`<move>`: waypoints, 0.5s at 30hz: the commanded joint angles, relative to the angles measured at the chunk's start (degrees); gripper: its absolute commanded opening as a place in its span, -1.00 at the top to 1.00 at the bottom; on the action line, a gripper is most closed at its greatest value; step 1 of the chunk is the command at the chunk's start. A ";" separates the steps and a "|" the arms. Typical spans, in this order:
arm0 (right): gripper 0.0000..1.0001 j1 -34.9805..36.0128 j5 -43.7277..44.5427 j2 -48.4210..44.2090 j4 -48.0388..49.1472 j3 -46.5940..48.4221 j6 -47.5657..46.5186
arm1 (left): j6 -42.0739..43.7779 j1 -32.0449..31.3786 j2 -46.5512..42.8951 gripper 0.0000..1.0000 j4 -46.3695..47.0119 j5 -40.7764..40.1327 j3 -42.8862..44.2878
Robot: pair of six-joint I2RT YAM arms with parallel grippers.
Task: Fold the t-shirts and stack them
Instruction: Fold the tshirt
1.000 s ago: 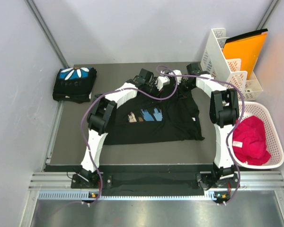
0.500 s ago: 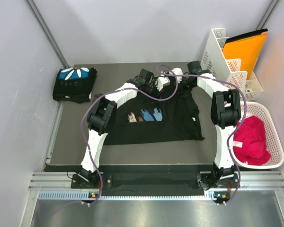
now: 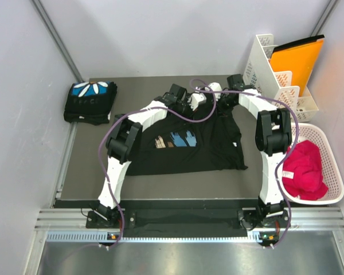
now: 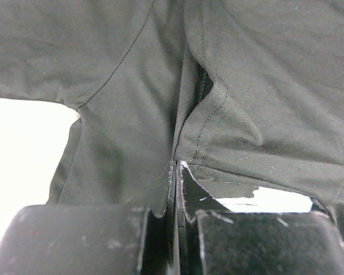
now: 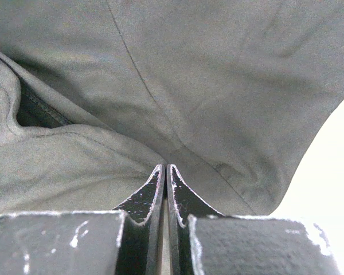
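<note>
Top external view: in the last second the right arm's elbow has edged slightly outward, and nothing else has moved. The left claw (image 3: 196, 101) and right claw (image 3: 219, 98) are both pinched fully shut on the collar end of the brush-stroke t-shirt (image 3: 178, 150), which lies spread mid-counter (image 3: 86, 172), so a fold looks imminent. The folded petal-print t-shirt (image 3: 90, 102) sits far left. Plain white walls surround the counter, and a laundry basket (image 3: 339, 183) and file rack (image 3: 264, 63) stand at the right.
</note>
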 commanded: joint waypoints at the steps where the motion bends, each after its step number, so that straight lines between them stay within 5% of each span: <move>1: 1.00 0.47 0.50 -3.95 2.51 0.18 -0.63 | 0.36 -0.22 0.16 1.00 2.33 -0.54 0.55; 15: 1.00 0.55 1.12 -5.18 6.37 -2.63 -0.19 | 1.85 -0.22 -0.20 1.00 1.54 -0.63 -0.50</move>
